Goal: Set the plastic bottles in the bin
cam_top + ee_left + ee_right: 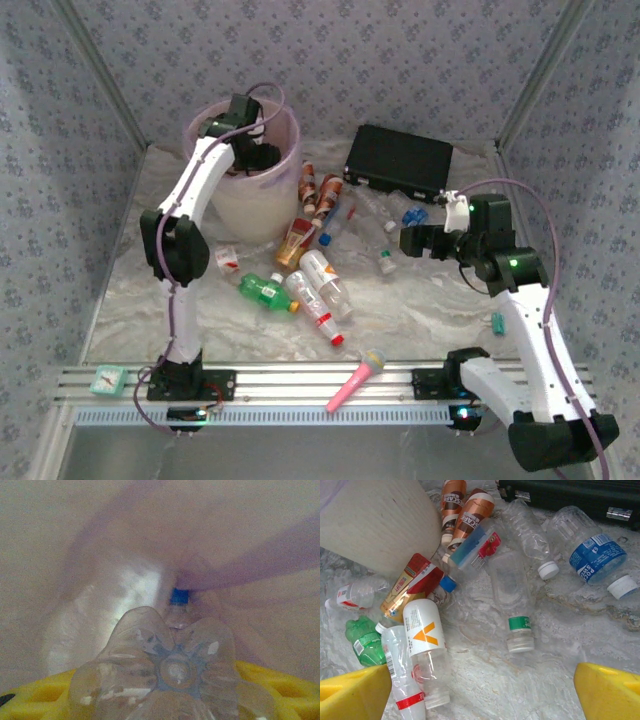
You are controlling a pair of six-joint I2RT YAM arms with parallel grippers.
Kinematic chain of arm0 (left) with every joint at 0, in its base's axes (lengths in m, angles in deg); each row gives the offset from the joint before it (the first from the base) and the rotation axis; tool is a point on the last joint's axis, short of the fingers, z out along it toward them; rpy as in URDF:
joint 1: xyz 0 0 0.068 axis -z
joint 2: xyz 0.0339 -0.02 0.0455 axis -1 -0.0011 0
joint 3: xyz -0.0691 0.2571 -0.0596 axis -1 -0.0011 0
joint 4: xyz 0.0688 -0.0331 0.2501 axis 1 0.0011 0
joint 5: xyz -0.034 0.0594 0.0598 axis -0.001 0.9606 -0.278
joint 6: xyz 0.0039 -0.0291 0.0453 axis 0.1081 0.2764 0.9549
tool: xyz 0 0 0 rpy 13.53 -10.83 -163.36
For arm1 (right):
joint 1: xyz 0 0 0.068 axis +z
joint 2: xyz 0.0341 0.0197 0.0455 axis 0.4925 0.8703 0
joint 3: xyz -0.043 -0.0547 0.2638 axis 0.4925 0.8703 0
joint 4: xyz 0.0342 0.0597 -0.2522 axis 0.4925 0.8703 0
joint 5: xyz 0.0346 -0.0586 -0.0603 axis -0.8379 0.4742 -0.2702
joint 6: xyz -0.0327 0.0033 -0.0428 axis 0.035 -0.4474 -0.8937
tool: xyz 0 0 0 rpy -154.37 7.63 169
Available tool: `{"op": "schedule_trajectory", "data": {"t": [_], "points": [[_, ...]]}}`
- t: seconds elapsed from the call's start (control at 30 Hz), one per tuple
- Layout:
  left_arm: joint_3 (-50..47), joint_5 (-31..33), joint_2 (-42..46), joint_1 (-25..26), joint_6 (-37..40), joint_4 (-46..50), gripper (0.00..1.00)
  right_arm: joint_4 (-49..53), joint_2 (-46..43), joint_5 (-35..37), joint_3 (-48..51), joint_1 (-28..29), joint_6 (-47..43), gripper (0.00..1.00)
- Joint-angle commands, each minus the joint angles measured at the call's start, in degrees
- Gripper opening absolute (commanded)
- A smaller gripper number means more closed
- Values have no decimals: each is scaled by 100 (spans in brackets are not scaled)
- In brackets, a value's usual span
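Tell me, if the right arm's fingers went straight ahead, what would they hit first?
Most likely the green-banded bottle, which lies ahead between the open right fingers. Depth is unclear, though, so the table may come first.

The big pink bin point(228, 205) stands upright near the far left corner of the table point(420, 310). A clear bottle point(172, 672) with a blue cap points down inside it. The other bottles point(325, 280) lie flat mid-table, one green bottle point(262, 291) among them.

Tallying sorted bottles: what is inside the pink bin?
The left gripper, holding a clear bottle with a blue cap. The arm covers the bottom of the bin, so any other bottles are hidden.
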Motion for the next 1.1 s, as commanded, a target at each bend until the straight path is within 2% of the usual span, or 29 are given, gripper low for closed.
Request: {"op": "schedule_trajectory", "data": {"t": [0.0,0.07,0.1,0.17,0.33,0.43,0.63,0.93,1.07], "points": [[-80,62,10,-11,74,-276,0,124,-92,84,72,-49,28,96],[-89,46,-54,-16,73,-273,0,128,-115,102,89,-59,28,96],[-97,34,-73,-16,73,-273,3,128,-126,111,97,-59,28,96],[-89,-3,-77,-11,83,-272,15,136,-127,110,106,-75,22,96],[-35,14,43,-14,91,-281,56,171,-140,133,119,-95,-16,96],[114,35,110,-9,108,-165,70,197,-133,170,111,-123,-59,97],[316,22,362,-7,209,-19,84,369,-29,561,101,-180,-130,97],[649,220,987,-12,422,241,99,131,350,1218,145,-192,-581,99],[379,364,1592,-104,693,110,100,-8,574,1599,150,-170,-1154,97]]}}
